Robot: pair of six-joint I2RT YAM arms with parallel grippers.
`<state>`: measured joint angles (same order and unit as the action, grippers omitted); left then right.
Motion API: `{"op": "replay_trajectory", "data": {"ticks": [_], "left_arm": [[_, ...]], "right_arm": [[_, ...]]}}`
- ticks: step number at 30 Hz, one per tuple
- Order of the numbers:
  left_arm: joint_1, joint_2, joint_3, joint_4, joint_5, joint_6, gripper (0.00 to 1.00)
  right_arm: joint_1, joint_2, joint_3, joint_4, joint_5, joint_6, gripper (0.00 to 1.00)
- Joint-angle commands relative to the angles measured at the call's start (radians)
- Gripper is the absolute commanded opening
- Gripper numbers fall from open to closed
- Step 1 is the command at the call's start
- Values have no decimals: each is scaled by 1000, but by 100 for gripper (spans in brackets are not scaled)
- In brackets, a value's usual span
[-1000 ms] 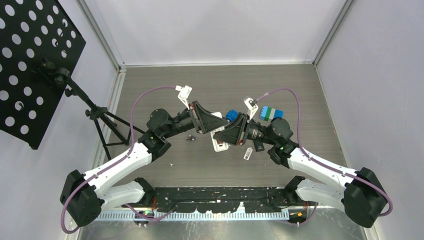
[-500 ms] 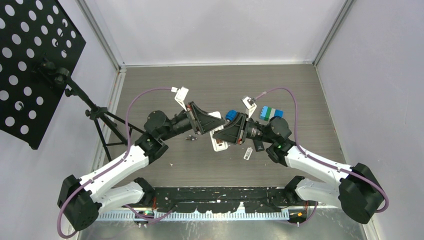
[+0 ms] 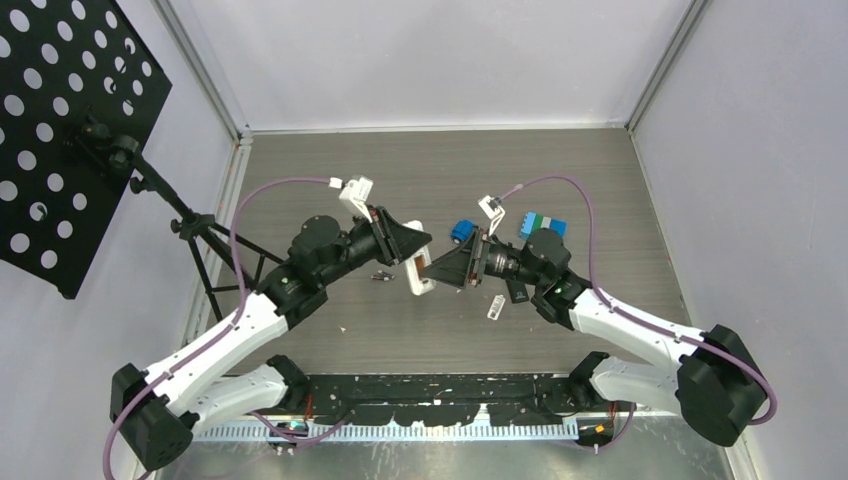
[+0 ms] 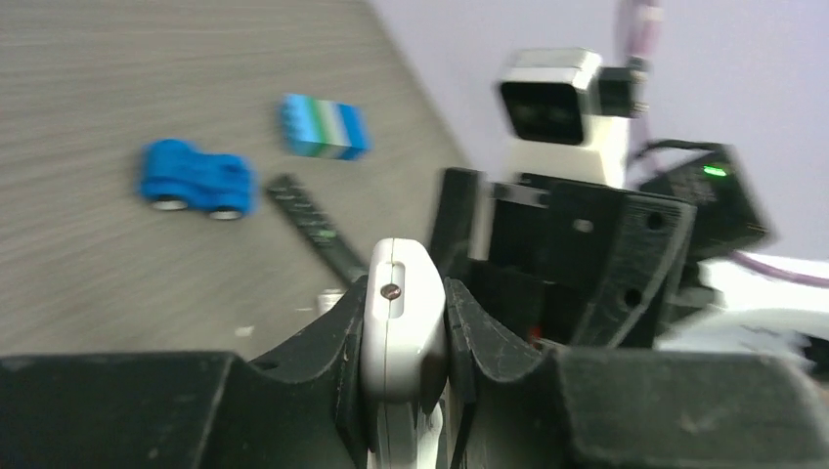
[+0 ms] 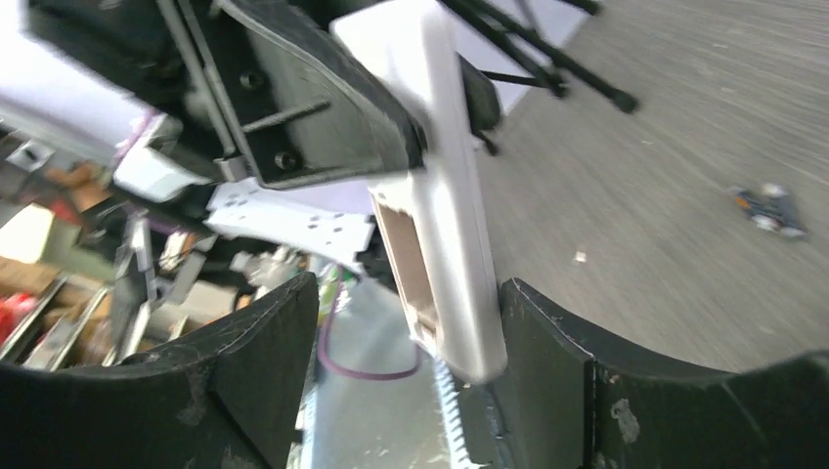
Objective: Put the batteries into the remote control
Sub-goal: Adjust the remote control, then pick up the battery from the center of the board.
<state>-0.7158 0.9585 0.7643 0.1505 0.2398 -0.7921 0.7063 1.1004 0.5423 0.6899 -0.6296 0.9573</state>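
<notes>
Left gripper is clamped on the long white plastic remote control, holding it lifted off the grey wood-grain table. The remote's back is turned to the right gripper, whose fingers stand apart on either side of the remote's lower end; we cannot tell whether either touches it. We judge the task barely begun: the rectangular battery bay in the remote's back lies uncovered and looks empty. The tiny dark cylindrical batteries lie on the table just left of the remote, in neither gripper, so fetching and seating them is all left. Room is tight: both wrists crowd the remote, a blue toy car sits just right of it on the far side, and a small clear-white plastic piece lies right of it toward the arm bases. We judge the side left of the remote the easier approach.
</notes>
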Motion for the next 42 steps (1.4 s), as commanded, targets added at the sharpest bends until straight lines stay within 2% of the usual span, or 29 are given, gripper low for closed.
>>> {"op": "replay_trajectory", "data": {"ticks": [1, 3, 6, 8, 10, 14, 18, 21, 24, 29, 37, 42], "left_arm": [[8, -52, 82, -342, -448, 250, 0], [9, -55, 94, -436, -603, 269, 0], [9, -64, 99, -533, -761, 266, 0], [9, -76, 90, -552, -797, 266, 0], [9, -90, 79, -556, -806, 264, 0], [9, -111, 72, -595, -851, 245, 0], [9, -123, 72, -647, -900, 205, 0], [9, -128, 64, -651, -892, 202, 0], [9, -129, 54, -645, -880, 201, 0], [9, -130, 52, -662, -905, 192, 0], [9, -130, 67, -702, -952, 193, 0], [9, -132, 67, -704, -960, 199, 0]], "right_arm": [[-4, -49, 83, -311, 169, -151, 73], [-2, -27, 107, -406, 251, -172, 71], [4, 61, 192, -575, 375, -190, 54], [24, 147, 261, -652, 446, -203, 44], [59, 236, 333, -708, 532, -219, 40], [114, 479, 566, -880, 623, -294, 41], [171, 711, 838, -1073, 670, -369, 49], [225, 836, 960, -1155, 739, -359, 52], [259, 892, 1009, -1160, 809, -354, 54], [269, 990, 1103, -1230, 828, -369, 55], [282, 1031, 1132, -1239, 879, -357, 56], [282, 1052, 1152, -1236, 884, -360, 52]]}}
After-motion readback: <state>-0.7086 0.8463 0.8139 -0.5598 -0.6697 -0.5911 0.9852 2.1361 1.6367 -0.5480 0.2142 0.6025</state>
